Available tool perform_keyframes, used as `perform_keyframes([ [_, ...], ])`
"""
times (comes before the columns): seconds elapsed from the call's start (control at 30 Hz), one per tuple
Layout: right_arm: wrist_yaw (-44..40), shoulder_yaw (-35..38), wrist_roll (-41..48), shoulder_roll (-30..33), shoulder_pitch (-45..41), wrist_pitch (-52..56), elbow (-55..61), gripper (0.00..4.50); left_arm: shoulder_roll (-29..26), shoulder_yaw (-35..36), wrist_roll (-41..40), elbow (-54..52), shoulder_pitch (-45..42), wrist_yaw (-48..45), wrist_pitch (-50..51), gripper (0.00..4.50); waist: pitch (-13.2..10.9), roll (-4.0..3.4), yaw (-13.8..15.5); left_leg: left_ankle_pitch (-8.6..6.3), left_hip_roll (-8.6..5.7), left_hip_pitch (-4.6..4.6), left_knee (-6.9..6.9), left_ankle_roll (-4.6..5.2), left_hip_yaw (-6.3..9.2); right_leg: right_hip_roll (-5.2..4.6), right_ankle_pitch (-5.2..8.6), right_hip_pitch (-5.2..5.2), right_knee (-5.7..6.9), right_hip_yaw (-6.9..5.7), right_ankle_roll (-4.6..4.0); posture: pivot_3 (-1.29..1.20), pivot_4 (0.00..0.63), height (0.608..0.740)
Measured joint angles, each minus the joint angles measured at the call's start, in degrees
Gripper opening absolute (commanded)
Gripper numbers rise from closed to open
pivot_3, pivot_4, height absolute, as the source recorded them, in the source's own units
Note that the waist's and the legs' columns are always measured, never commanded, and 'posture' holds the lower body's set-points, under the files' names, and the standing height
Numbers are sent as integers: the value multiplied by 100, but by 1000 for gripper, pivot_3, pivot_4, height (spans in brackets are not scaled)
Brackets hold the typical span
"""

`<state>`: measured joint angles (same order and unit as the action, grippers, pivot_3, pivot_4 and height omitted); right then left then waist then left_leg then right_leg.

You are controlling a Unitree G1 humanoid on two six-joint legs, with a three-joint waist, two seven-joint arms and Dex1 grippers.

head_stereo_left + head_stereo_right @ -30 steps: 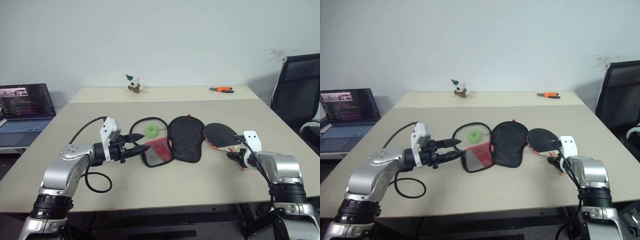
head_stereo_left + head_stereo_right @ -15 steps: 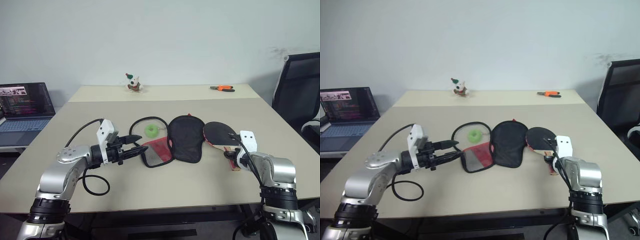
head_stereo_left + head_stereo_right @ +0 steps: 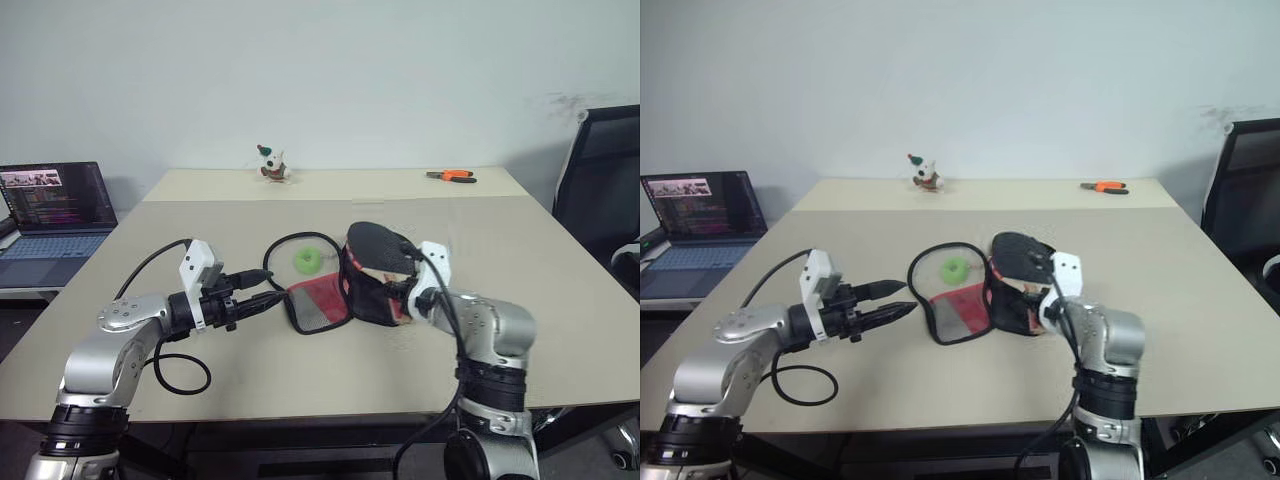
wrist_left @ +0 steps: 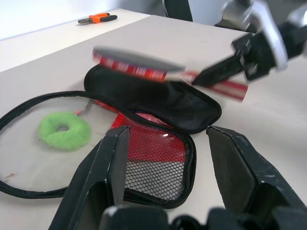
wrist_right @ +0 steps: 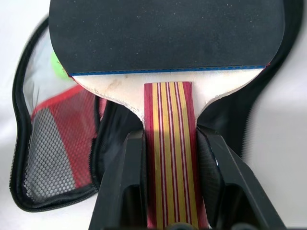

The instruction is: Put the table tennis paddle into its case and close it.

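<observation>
Paddle [image 5: 165,36]: flat rigid bat, matte black rubber face, striped wooden handle pinched between your right fingers [image 5: 218,177], held in the air over the case [image 3: 345,290] at frame centre. Case lies unzipped on the smooth beige worktop [image 3: 200,225]: soft black fabric half, red half with mesh pocket. Your left fingers [image 4: 112,165] stand spread, holding nothing, just beside the mesh edge.

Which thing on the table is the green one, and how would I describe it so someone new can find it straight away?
On the beige table, the opened case lies mid-table in front of the left gripper. Inside the case's clear, zip-edged half sits the green ring, small, fuzzy, with a hole through its middle. Nothing else there is green: beside it are red fabric, black mesh and the black flap under the table tennis paddle.
</observation>
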<state>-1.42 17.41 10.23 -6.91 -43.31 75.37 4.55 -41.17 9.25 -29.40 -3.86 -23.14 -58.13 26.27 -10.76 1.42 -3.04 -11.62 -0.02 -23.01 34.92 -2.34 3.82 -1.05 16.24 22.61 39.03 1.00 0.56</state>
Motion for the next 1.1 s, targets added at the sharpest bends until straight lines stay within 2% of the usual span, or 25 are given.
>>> perform_keyframes([
  [0.27,435,3,8,3,-269,-1457,-1445,1049,-10,4,-1,-33,6,4,56,2796,0,0,1,0,-2,1,-2,0,1,0,0,0,1,-1,0,0,150,740],
  [0.6,886,-75,188,-3,-290,-2035,-1831,1049,-12,5,2,-35,34,13,61,2796,0,0,11,0,-5,1,-1,0,6,-1,0,-3,1,-1,0,0,150,740],
  [0.67,1021,-96,225,-5,-289,-2133,-1860,1774,-12,5,2,-37,34,15,61,2796,0,0,18,0,-6,0,-1,0,7,-1,0,-3,1,-2,0,0,150,740],
  [0.73,1161,-124,224,-4,-287,-2219,-1868,2320,-12,5,2,-37,34,16,62,2796,0,0,21,0,-6,-1,-1,0,8,-1,0,-3,0,-1,0,0,150,740],
  [0.93,1267,-489,224,-8,-232,-2338,-1644,4478,-11,6,2,-41,34,31,67,2796,-1,-1,0,0,-2,0,-5,0,6,-2,1,0,0,-1,-1,0,150,740],
  [1.1,1031,-999,285,1,-14,-2152,-770,4493,-12,11,3,-44,52,123,73,2796,-1,-1,-4,0,-2,-1,-5,1,9,-2,1,0,-1,-1,-1,0,150,740],
])
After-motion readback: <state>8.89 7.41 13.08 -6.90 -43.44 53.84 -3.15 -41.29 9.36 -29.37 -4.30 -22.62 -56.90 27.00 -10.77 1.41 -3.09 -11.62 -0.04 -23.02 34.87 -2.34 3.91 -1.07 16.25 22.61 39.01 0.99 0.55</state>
